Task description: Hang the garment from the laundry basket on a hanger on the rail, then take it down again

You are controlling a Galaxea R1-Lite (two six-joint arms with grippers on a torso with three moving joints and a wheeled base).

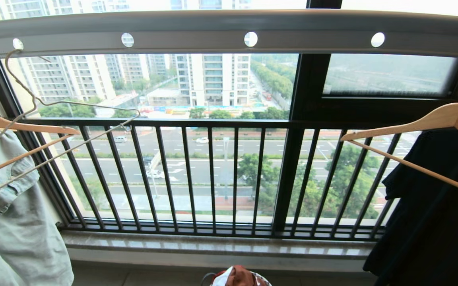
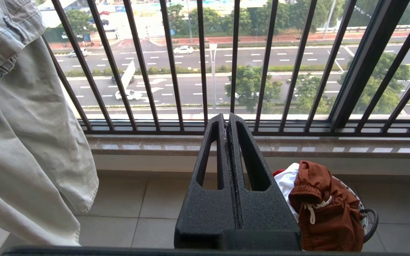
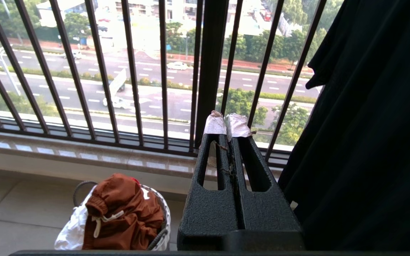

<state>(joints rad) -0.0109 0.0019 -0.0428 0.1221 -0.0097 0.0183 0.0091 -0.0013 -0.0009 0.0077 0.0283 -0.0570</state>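
Note:
The rust-brown garment (image 2: pixel 327 209) with a white drawstring lies bunched on top of the round white laundry basket (image 3: pixel 165 213) on the tiled floor below the window; its top shows in the head view as garment (image 1: pixel 239 277). The thin cream wire hanger (image 1: pixel 60 104) hangs by its long hook from the grey rail (image 1: pixel 229 29) at the far left. My left gripper (image 2: pixel 227 119) is shut and empty, up in the air to the left of the basket. My right gripper (image 3: pixel 228 124), with pale tape on its tips, is shut and empty to the basket's right. Neither arm shows in the head view.
A pale denim garment (image 1: pixel 10 222) hangs on a light-wood hanger (image 1: pixel 18 127) at the left. A black garment (image 1: pixel 435 210) hangs on another wood hanger (image 1: pixel 431 121) at the right. The black barred window railing (image 1: pixel 213 174) and a stone sill (image 1: pixel 213 242) lie ahead. White cloth (image 3: pixel 70 227) sits in the basket.

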